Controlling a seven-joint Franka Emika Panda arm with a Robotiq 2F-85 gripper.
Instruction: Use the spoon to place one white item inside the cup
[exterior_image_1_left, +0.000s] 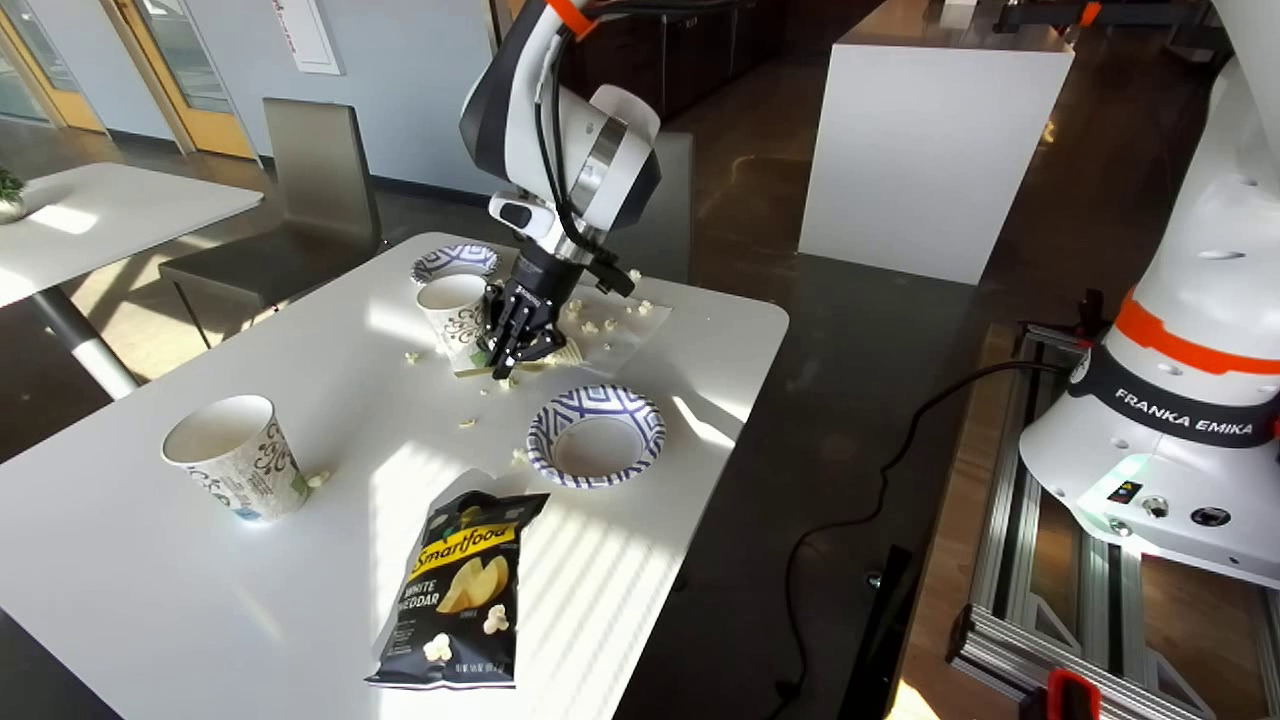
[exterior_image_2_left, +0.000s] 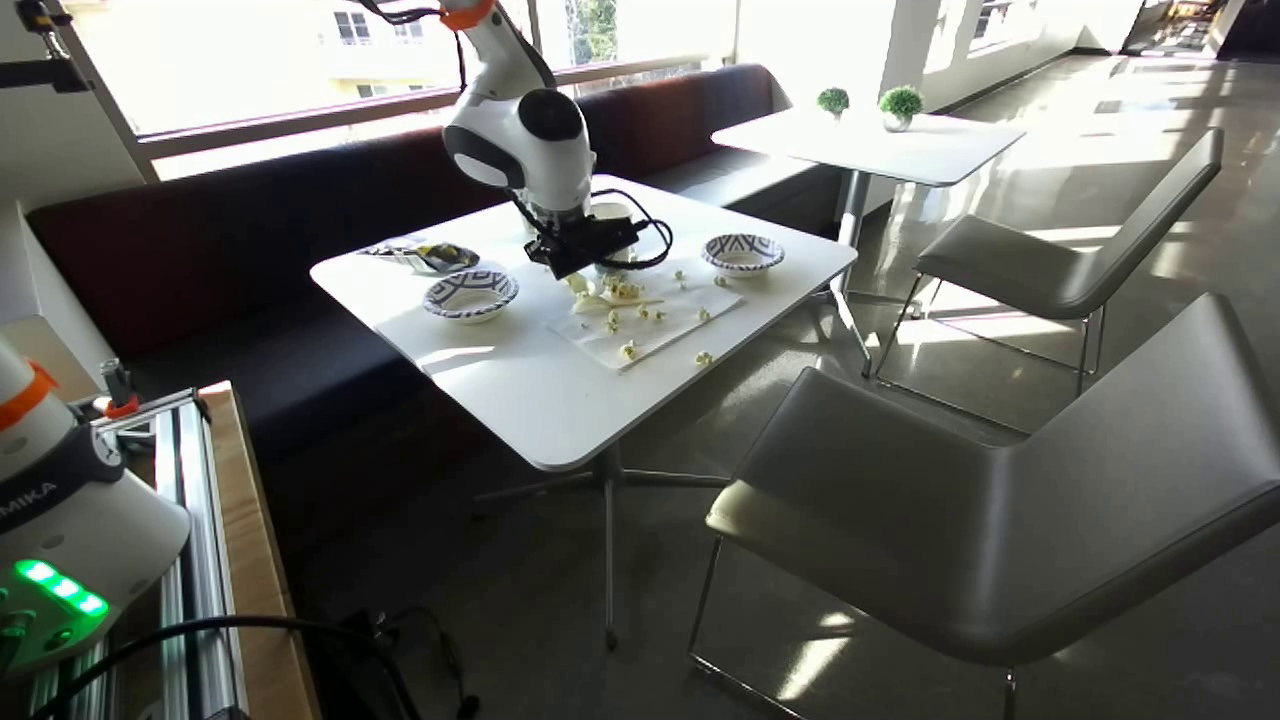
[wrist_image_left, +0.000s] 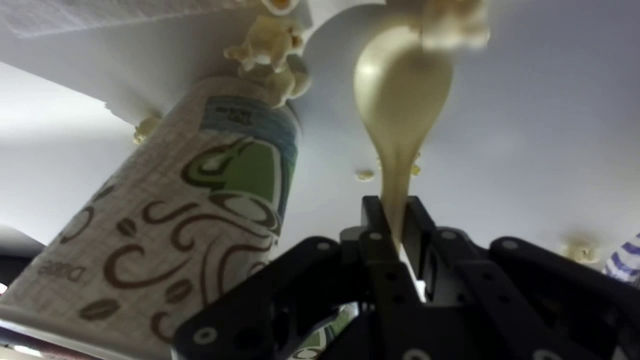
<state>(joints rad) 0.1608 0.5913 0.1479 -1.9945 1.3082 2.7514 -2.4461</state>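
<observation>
Gripping the spoon (wrist_image_left: 400, 90) by its handle, the gripper (wrist_image_left: 396, 212) has its fingers narrow, one on either side; the spoon's bowl end projects past the fingertips. A blurred piece of popcorn (wrist_image_left: 455, 22) overlaps the spoon's tip in the wrist view — whether it rests on the spoon cannot be told. The near cup (exterior_image_1_left: 460, 325) stands upright just beside the gripper; contact between the two could not be determined. Two further pieces of popcorn (wrist_image_left: 267, 42) lie close by the base of that cup. Second cup (exterior_image_1_left: 240, 460): upright, well apart from the gripper, with a popped kernel (exterior_image_1_left: 318, 480) just beside its base. More pieces are scattered over a white sheet (exterior_image_2_left: 592, 342) and on the table (exterior_image_1_left: 330, 590) around it. Two patterned bowls noted — a front bowl (exterior_image_1_left: 597, 450) just beside the popcorn bag (exterior_image_1_left: 470, 590), and a rear bowl (exterior_image_1_left: 452, 262) partly hidden behind the near cup in an exterior view. The bag lies flat, Smartfood lettering facing up and legible.
</observation>
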